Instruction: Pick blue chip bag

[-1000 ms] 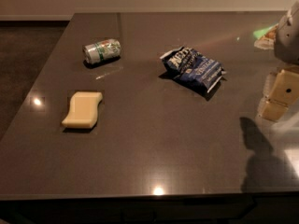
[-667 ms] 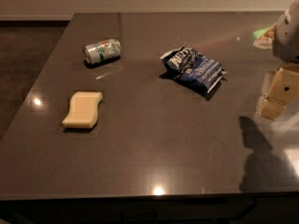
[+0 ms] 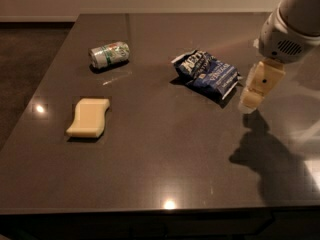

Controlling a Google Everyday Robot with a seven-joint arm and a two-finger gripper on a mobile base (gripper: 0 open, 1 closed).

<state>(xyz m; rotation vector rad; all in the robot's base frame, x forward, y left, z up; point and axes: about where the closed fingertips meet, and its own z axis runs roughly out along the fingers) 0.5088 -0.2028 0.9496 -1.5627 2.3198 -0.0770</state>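
Barely underway: no hold yet on bag (image 3: 206, 73), lying crumpled on table (image 3: 175, 149) right of centre, well apart from can (image 3: 109, 54) and sponge (image 3: 88, 117). Gripper (image 3: 251, 98) poised just right of bag, low over table, seemingly not touching it and carrying nothing; jaws open. Left to do, by the look of it: shift over bag, drop, clamp, lift clear.

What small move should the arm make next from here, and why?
Probably shift the gripper sideways toward the blue chip bag until it is over it. The gripper hangs beside the bag, close to its edge, not yet above it.
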